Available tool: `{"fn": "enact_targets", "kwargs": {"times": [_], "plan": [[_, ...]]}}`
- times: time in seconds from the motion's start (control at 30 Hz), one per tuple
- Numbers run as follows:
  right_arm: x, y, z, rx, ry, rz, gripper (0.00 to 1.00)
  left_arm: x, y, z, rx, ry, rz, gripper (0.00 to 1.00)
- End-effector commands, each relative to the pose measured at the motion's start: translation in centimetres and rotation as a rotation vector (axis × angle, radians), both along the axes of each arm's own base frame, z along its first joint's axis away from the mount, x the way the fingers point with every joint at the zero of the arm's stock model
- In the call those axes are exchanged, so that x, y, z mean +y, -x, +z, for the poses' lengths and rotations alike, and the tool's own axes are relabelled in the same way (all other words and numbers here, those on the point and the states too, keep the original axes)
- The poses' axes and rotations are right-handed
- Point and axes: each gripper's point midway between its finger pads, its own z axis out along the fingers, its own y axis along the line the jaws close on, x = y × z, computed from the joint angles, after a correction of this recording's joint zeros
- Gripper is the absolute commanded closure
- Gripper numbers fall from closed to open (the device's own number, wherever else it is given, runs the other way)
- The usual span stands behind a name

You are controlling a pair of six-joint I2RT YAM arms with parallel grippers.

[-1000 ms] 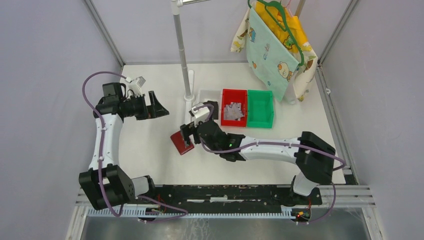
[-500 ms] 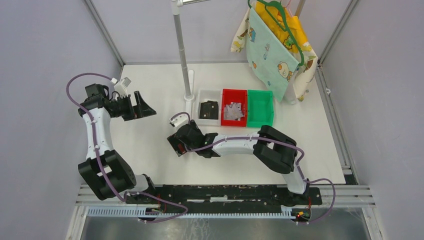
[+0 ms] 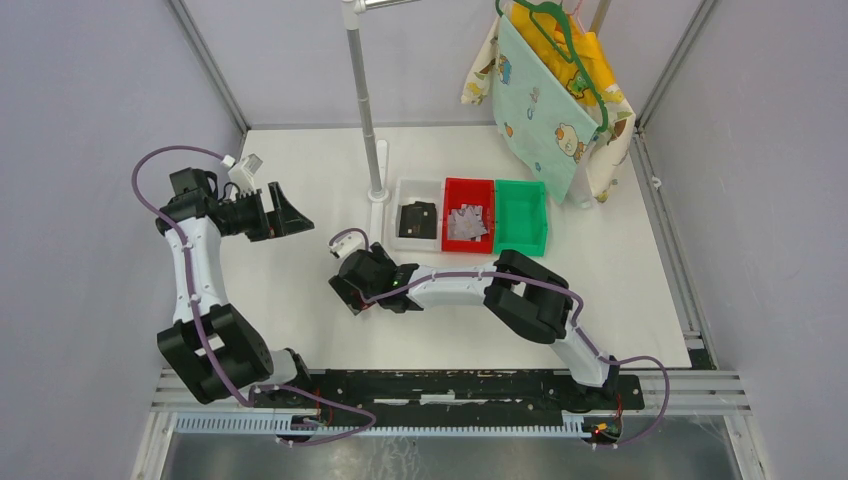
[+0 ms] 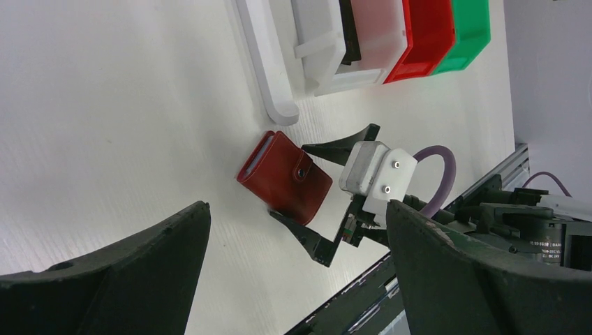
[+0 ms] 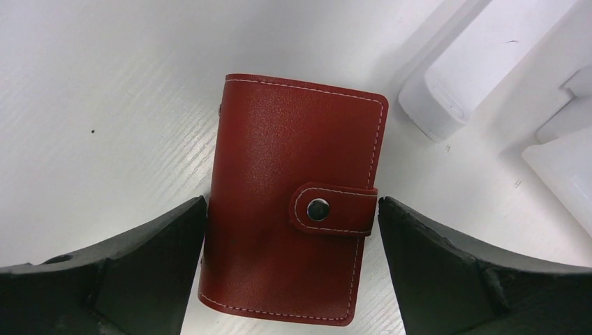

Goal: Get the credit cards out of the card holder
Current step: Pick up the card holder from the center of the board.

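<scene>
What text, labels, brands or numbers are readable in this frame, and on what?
None can be read.
The card holder shows only plain red leather, stitching and a metal snap.
The hanging printed cloth bears cartoon figures; any lettering on it is too small to read.

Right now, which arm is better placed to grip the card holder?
Right. The right gripper is open and straddles the closed card holder, a finger on each side; the left gripper hangs open, well off to the side.

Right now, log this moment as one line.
right gripper: open, straddling card holder | card holder: snapped shut | left gripper: open, empty
</scene>
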Motion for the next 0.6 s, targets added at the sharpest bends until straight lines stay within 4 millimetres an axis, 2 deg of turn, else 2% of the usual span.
{"fn": "enact_targets", "kwargs": {"times": [0.0,0.1,0.2,0.33,0.57], "plan": [[-0.6,0.4,-1.3,0.013,0.025,0.012,0.02,-0.5,-0.1,2.5,-0.092,0.007,-0.017,0.00],[-1.1,0.9,-1.7,0.019,0.016,0.023,0.02,-0.6,0.0,2.1,-0.082,0.015,-0.012,0.00],[-1.7,1.2,-1.0,0.010,-0.018,0.017,0.15,-0.8,0.3,1.5,-0.068,0.031,-0.012,0.00],[-1.6,1.2,2.4,-0.043,-0.152,0.020,0.29,-1.6,1.0,0.4,-0.041,0.083,-0.010,0.00],[-1.3,0.9,8.3,-0.126,-0.318,0.025,0.32,-2.9,2.1,-0.8,-0.008,0.124,-0.031,0.00]]}}
